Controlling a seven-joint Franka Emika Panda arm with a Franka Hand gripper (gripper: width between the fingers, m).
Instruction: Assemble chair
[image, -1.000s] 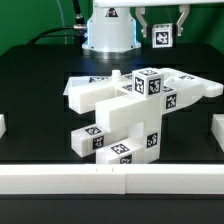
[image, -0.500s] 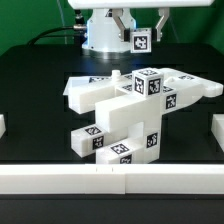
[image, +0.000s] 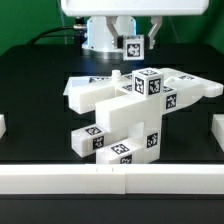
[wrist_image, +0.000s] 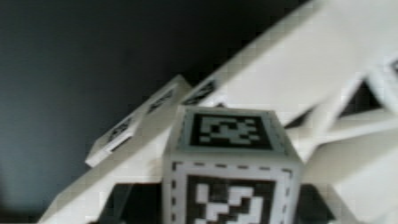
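Sliding toward the exterior view's left since the earlier frames, the tool (image: 131, 40) is now hanging above and behind the chair (image: 135, 110), carrying a small white tagged part (image: 131, 46) with it. Its fingers are clenching on that tagged part, which is sitting between them with its black-and-white square tag facing the camera. The chair, a partly joined cluster of white blocky pieces with several tags, is lying on its side in the middle of the black bench (image: 30, 90), well apart from the tool. In the wrist view the held part (wrist_image: 228, 160) is filling the foreground, blurred, with the chair's slanting white bars (wrist_image: 302, 70) beyond it; what appears to be a flat tagged piece (wrist_image: 151, 120) is lying beside them. A low white rail (image: 60, 180) is running along the bench's near edge.
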